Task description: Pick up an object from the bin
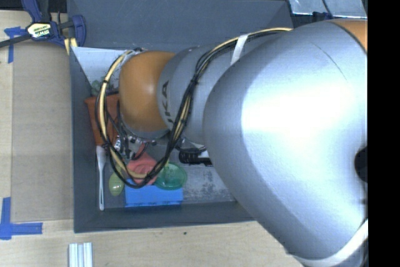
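silver arm [281, 134], grey bin [175, 15], wooden table [187, 247]

The bin [187, 15] is dull, matt grey metal with a scuffed floor. The arm [281, 134] has a smooth, satin silver shell; its orange cover [140, 94] gleams like glossy plastic. The blue block [153, 196] looks matt, the green piece [172, 178] perhaps translucent, shiny plastic.
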